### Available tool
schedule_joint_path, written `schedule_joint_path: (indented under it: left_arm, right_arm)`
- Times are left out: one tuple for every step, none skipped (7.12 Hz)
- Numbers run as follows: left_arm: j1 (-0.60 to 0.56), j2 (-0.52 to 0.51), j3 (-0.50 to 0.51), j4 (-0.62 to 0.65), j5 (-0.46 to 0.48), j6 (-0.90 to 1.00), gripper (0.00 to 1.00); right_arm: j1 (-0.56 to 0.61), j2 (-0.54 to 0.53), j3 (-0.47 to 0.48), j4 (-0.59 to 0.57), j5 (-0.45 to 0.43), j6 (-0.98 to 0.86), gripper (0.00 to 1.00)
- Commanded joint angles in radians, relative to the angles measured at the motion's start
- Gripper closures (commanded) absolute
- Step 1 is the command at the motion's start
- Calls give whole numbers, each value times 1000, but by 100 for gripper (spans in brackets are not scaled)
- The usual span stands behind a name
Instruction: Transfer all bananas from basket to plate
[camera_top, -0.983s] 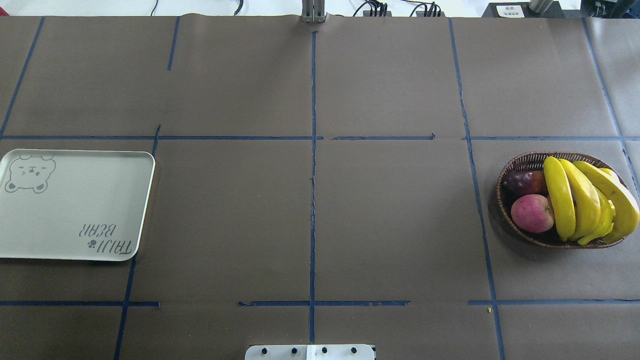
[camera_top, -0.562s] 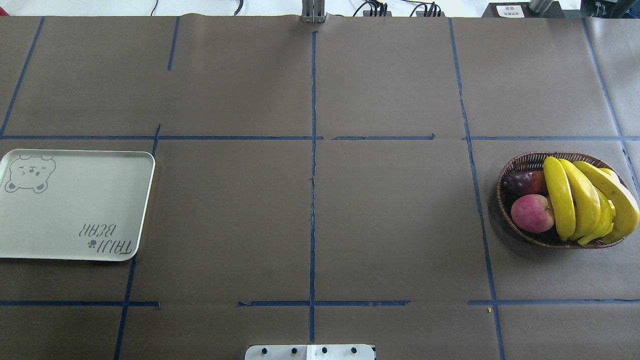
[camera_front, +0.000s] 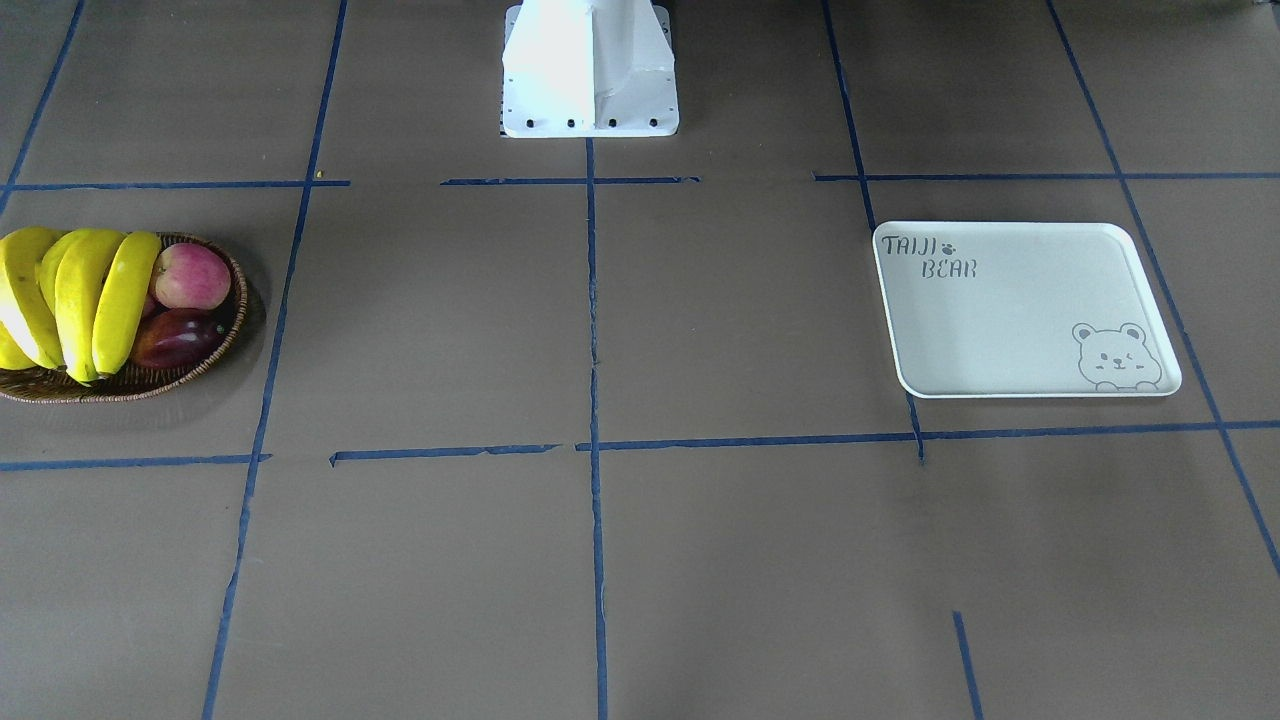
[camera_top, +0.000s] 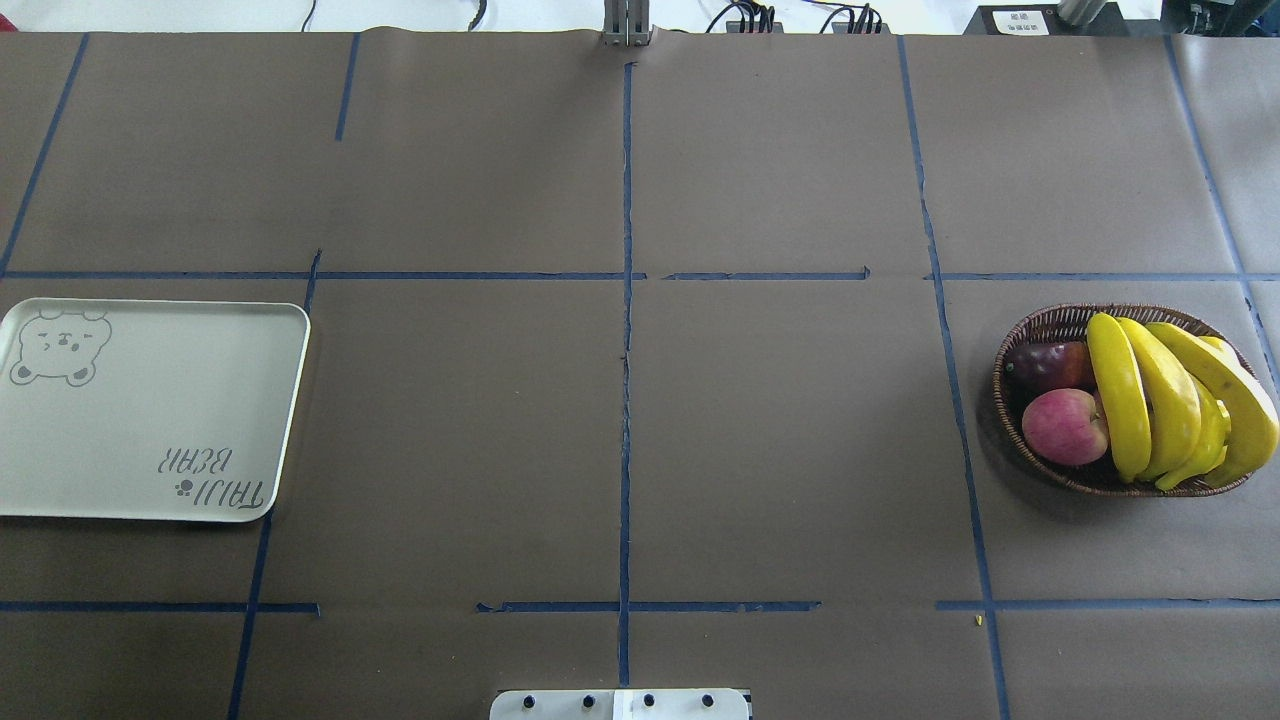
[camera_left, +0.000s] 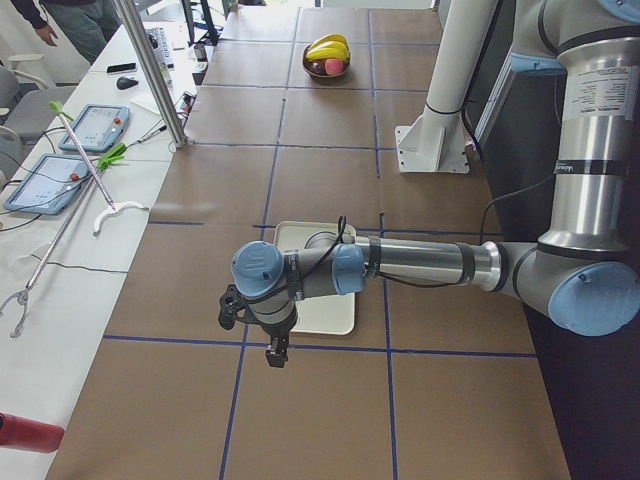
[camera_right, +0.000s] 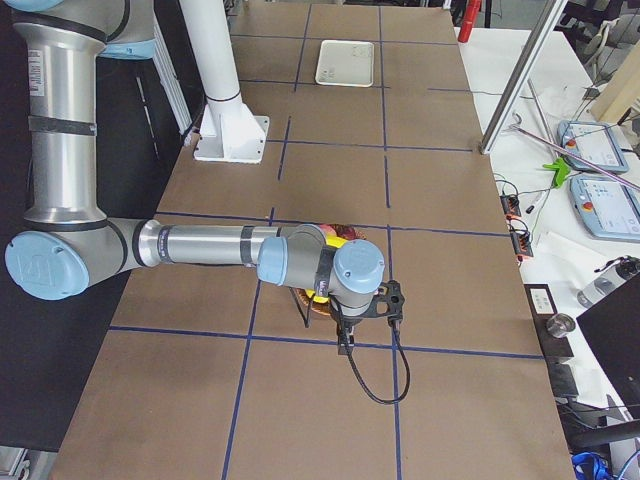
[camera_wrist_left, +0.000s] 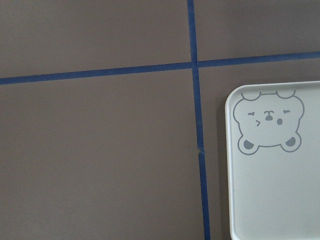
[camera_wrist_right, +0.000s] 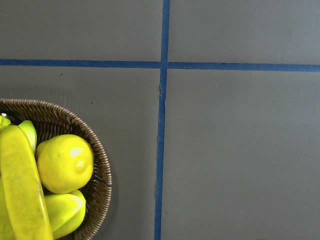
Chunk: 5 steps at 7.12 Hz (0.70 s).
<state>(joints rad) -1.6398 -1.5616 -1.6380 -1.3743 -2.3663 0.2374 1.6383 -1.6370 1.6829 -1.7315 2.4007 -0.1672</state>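
Note:
Several long yellow bananas (camera_top: 1150, 400) lie side by side in the brown wicker basket (camera_top: 1040, 325) at the table's right. The white plate (camera_top: 150, 420) with the bear drawing lies bare at the left. In the front view the bananas (camera_front: 80, 295), basket (camera_front: 130, 385) and plate (camera_front: 1010, 320) appear mirrored. My left gripper (camera_left: 275, 355) hangs over the table beside the plate (camera_left: 320, 315); I cannot tell if it is open. My right gripper (camera_right: 345, 340) hovers at the basket's edge, and its state cannot be told either. No fingers show in either wrist view.
A red-pink apple (camera_top: 1065, 427) and a dark purple fruit (camera_top: 1050, 365) share the basket, with a plump yellow fruit (camera_wrist_right: 65, 162) at its rim. The white robot base (camera_front: 590, 70) stands mid-table. Tablets (camera_left: 95, 128) and a pole (camera_left: 150, 70) line the operators' side.

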Motion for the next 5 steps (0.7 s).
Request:
schedule_joint_path:
  left_arm:
    - [0, 0, -3, -3, -1, 2, 0]
    - [0, 0, -26, -15, -1, 0, 0]
    - [2, -5, -49, -22, 2, 0, 0]
    - [2, 1, -81, -43, -1, -1, 0]
    - [2, -2, -86, -46, 1, -26, 0]
  right_arm:
    - [0, 0, 4, 1, 0, -2, 0]
    - [0, 2, 15, 1, 0, -2, 0]
    - [0, 3, 24, 1, 0, 0, 0]
    - [0, 11, 30, 1, 0, 3, 0]
    - [0, 43, 38, 1, -9, 2, 0]
